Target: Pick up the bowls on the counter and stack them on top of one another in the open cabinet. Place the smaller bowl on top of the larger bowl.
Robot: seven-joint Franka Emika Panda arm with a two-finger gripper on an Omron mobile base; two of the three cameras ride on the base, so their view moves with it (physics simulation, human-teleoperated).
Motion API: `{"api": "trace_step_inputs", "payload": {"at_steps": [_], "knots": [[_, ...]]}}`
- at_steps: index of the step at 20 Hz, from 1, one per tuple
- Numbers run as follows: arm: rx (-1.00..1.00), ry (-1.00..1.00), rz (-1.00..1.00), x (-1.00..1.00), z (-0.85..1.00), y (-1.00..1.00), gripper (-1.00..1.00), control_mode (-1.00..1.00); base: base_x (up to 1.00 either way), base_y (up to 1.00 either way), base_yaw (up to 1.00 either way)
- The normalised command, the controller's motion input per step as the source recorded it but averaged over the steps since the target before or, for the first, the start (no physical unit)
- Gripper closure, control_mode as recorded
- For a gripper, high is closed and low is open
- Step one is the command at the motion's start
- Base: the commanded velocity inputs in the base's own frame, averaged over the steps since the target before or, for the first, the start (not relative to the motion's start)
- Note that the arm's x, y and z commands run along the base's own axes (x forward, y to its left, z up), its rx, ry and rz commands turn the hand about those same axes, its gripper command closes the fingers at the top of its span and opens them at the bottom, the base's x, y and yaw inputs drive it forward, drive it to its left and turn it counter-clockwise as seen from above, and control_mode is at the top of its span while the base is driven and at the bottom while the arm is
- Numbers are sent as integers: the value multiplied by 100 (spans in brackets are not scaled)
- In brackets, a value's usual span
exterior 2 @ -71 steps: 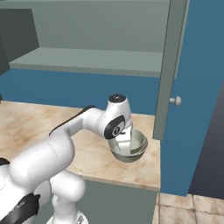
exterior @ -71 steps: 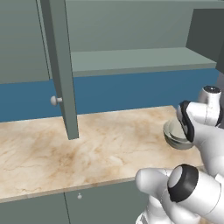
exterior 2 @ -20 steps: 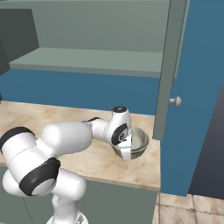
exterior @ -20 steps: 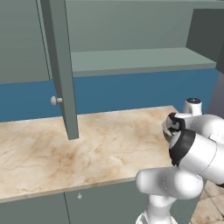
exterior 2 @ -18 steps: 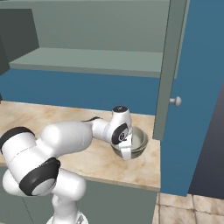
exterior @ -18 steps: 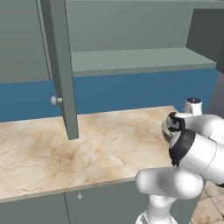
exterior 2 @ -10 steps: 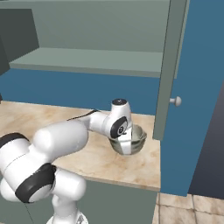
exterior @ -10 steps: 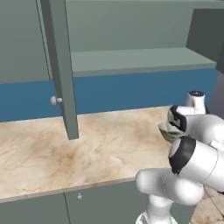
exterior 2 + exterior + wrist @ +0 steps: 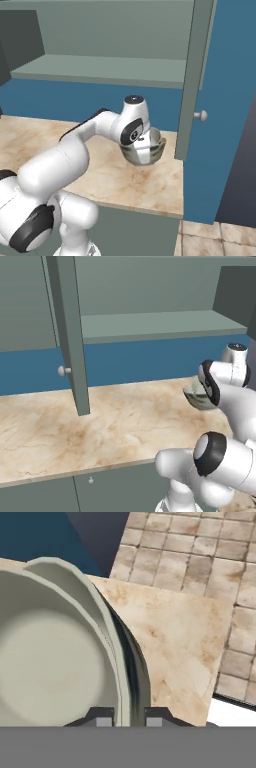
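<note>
A shiny grey-green bowl [image 9: 146, 151] with a pale inside hangs tilted just above the counter [image 9: 150, 186] near its right end. My gripper [image 9: 142, 142] is shut on its rim. In the hand view the fingertips [image 9: 104, 717] straddle the wall of the bowl [image 9: 50, 662], one inside and one outside. Two pale rim lines run close together there, and I cannot tell whether one bowl or two nested ones hang here. From the left base view the bowl [image 9: 196, 398] peeks out beside my wrist. The open cabinet's shelf [image 9: 105, 69] lies above and behind it.
The cabinet's tall narrow door [image 9: 193, 75] with its round knob [image 9: 201, 116] stands edge-on just right of the bowl. The other door [image 9: 69, 331] juts over the counter [image 9: 120, 421] at the left. The counter ends right of the bowl, with tiled floor [image 9: 200, 547] below.
The gripper closed on the bowl's rim while it sat on the counter. It has since risen a little, carrying the bowl up off the counter and tilting it.
</note>
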Motion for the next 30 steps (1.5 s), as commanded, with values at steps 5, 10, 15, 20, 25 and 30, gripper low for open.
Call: {"api": "trace_step_inputs", "payload": {"at_steps": [5,10,15,20,25,30], "knots": [[1,-12,11,-19,76,25,100,-100,0,0,0],[0,-14,10,-11,76,47,100,-100,0,0,0],[0,-15,9,-16,79,50,100,-100,0,0,0],[0,-15,12,-34,64,44,100,-100,0,0,0],[5,-21,13,-33,57,30,100,-100,0,0,0],[7,-24,10,-31,64,26,100,-100,0,0,0]]}}
